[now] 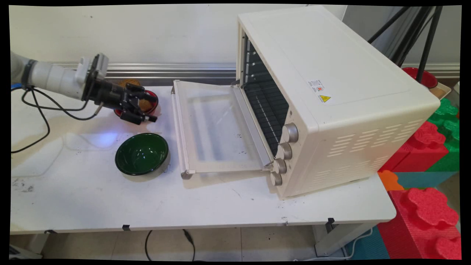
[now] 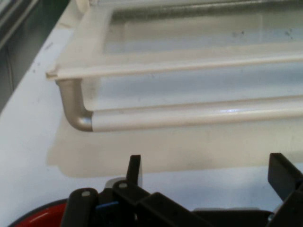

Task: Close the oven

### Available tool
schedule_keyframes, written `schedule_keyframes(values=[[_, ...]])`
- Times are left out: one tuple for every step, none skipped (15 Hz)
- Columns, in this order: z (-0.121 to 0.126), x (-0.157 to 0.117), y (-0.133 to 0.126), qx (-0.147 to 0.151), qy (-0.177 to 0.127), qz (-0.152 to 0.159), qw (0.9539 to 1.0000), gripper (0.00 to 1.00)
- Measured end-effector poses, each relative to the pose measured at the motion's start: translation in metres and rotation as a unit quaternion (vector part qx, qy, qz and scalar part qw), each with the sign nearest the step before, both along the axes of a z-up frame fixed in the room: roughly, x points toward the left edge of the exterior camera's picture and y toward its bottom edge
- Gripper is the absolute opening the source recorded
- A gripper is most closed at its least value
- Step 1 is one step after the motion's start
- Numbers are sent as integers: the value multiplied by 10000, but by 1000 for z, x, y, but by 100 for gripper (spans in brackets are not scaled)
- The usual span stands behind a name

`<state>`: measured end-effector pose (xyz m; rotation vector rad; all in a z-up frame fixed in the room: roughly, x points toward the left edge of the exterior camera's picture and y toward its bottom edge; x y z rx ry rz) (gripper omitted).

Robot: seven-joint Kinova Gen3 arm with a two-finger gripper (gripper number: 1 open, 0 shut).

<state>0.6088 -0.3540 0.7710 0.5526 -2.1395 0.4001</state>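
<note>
There is one oven [image 1: 331, 99] on the white table [image 1: 92, 198]. It is big and cream, and it has four round silver knobs [image 1: 283, 152] in a row down its front. Its one glass door [image 1: 213, 127] is open and lies flat on the table, with a cream, silver-ended handle bar [image 2: 189, 118] along its far edge.

There are two bowls. The green bowl [image 1: 142, 153] sits by itself just left of the door. The red bowl [image 1: 152, 101] is farther back, near the wall, with something brown [image 1: 129, 83] in it.

The one black gripper [image 1: 141, 105] hangs over the red bowl and points toward the door. Its two fingers [image 2: 135, 170] are spread wide apart and hold nothing. In the hand view the red rim [image 2: 40, 215] peeks out at the bottom, and the door's handle is just ahead.

The table's front part and left side have lots of open room. The oven reaches almost to the table's right edge. Red and green foam blocks [image 1: 427, 213] are stacked on the floor to the right.
</note>
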Motion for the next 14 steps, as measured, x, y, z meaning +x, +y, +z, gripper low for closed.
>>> schedule_keyframes(values=[[-5, -3, -2, 40, -38, -7, 10000, 100], [-10, -6, -4, 78, -77, -16, 9999, 100], [-14, -10, -6, 106, -103, -23, 9999, 100], [-16, -13, -8, 124, -118, -29, 9998, 100], [-18, -15, -9, 130, -122, -33, 9998, 100], [-19, -18, -11, 136, -122, -38, 9998, 0], [-20, -20, -12, 135, -123, -42, 9998, 0], [-22, -22, -15, 134, -123, -51, 9998, 0], [-22, -24, -16, 131, -124, -58, 9998, 0], [-24, -26, -17, 126, -132, -74, 9998, 0], [-26, -30, -18, 121, -142, -111, 9998, 0], [-27, -32, -19, 116, -148, -134, 9997, 0], [-28, -35, -20, 98, -148, -160, 9997, 0], [-28, -37, -20, 49, -149, -203, 9997, 0]])
